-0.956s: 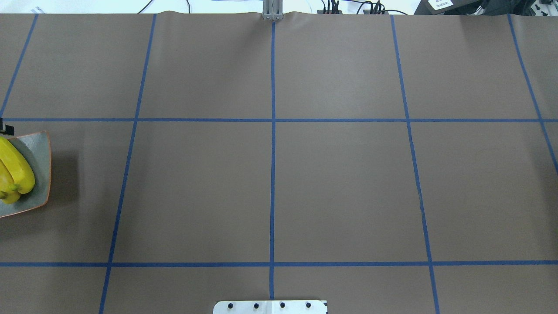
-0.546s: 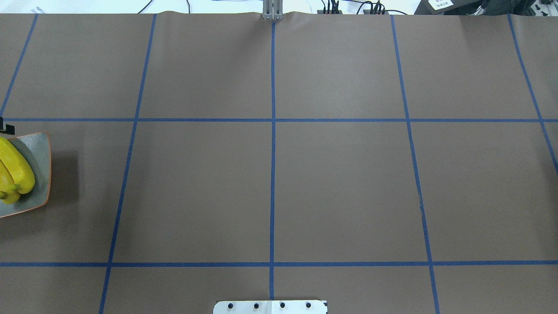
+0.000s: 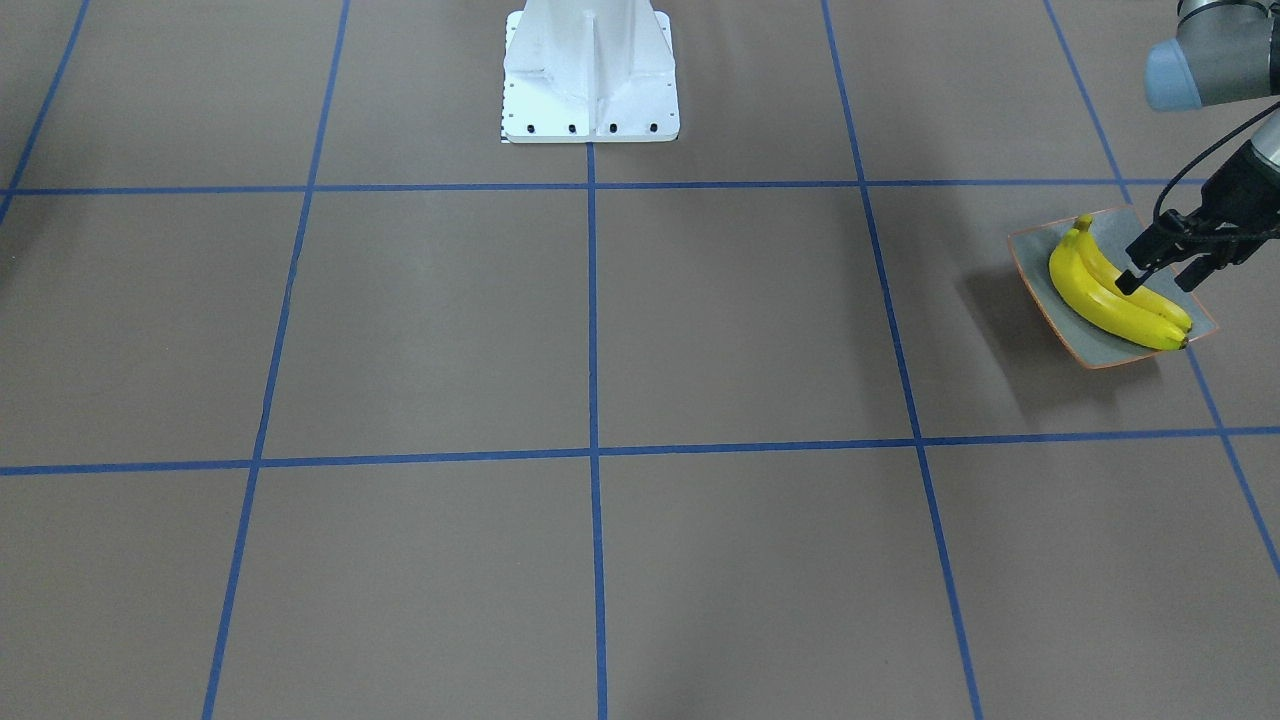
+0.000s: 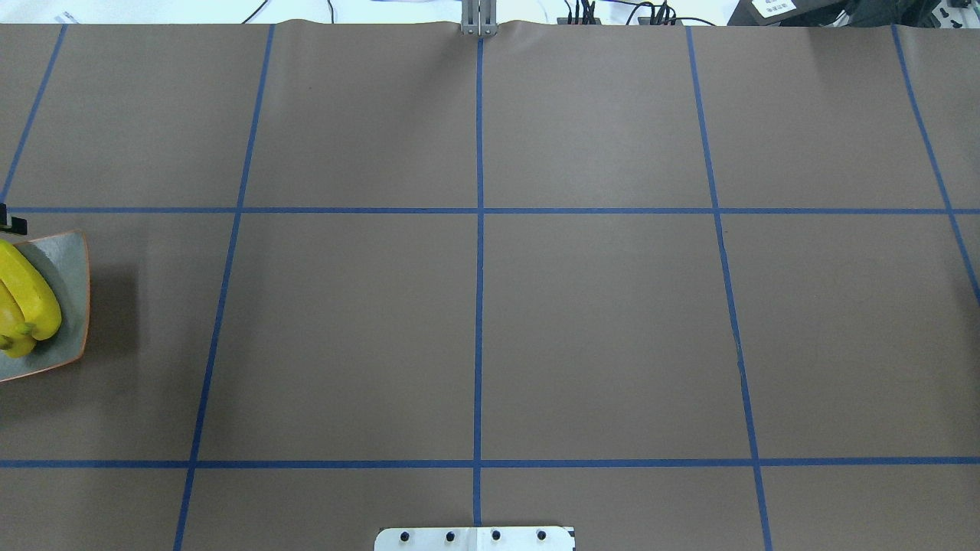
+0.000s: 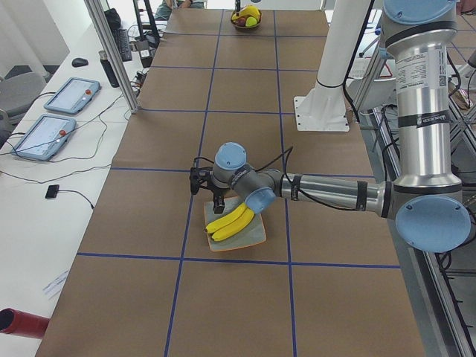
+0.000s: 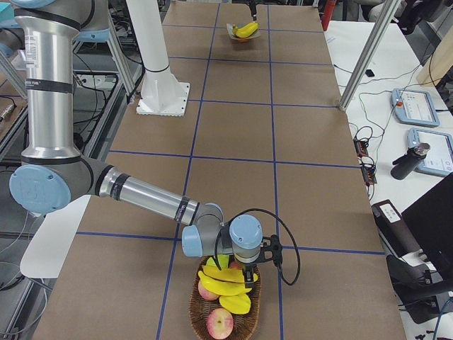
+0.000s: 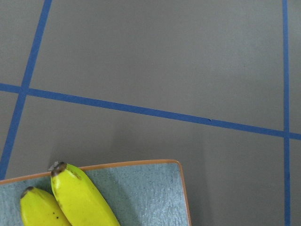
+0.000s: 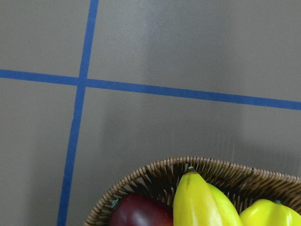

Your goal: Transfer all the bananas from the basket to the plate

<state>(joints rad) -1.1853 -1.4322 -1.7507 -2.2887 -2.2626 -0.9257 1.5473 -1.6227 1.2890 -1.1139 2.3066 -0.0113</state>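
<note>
2 bananas [image 3: 1110,300] lie side by side on the plate [image 3: 1038,247], which sits at the left end of the desk [image 3: 700,320], inside 1 square of the blue tape lines [image 3: 592,300]. The left gripper [image 3: 1160,278] hangs just over them with its jaws spread apart and nothing held. In the front-facing view 1 fingertip overlaps a banana, but whether it touches cannot be told.

At the right end of the desk stands the wicker basket [image 8: 221,165]. In it lie other bananas [image 6: 225,283], at least 2, along with reddish apples [image 6: 219,322]. The right gripper [image 6: 248,271] hangs over the basket's far side, and its jaws are spread wide apart.
</note>
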